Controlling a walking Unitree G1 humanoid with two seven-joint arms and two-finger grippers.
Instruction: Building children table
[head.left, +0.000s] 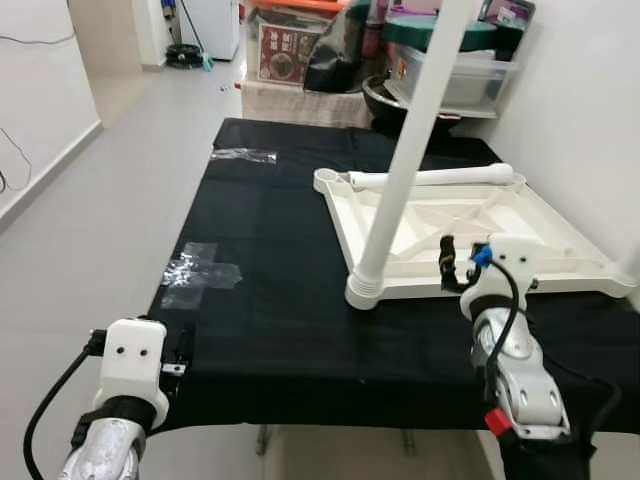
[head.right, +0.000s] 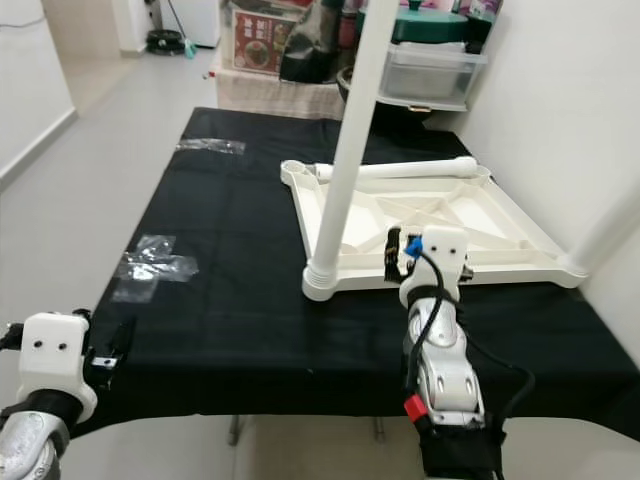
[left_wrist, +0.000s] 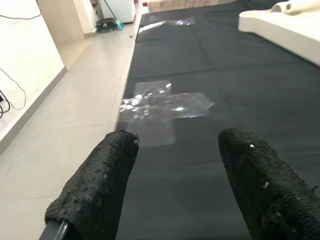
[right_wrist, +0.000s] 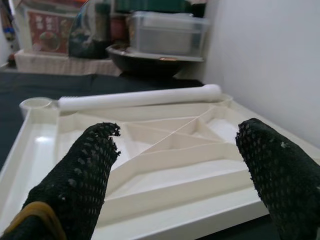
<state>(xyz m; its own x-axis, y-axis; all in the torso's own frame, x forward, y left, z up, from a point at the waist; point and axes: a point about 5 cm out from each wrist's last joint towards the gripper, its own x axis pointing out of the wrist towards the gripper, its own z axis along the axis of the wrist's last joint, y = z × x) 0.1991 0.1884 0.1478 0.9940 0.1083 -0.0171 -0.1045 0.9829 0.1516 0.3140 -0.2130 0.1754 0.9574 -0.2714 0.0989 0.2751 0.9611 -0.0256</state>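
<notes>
The right gripper (right_wrist: 175, 165), fingers apart, hovers at the near edge of the upturned tabletop (head.left: 470, 225). Beyond it lies a loose leg (head.left: 430, 178): probably light, stiff, slippery plastic, best gripped mid-shaft.

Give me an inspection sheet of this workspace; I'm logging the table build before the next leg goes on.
Surface: black cloth over the workbench, flat, with clear tape patches near its left edge.
Job's things: white tabletop lies upside down; one leg stands upright in its near-left corner socket; a second leg lies along its far edge.
Clutter: more tape at the cloth's far left.
Grippers: left hand open, low at the near-left cloth edge; right hand open, at the tabletop's near edge, holding nothing.
Cables: black cable loops by the left wrist; another runs along the right wrist.
Surroundings: tiled floor; boxes and a plastic bin beyond; white wall on the right.
</notes>
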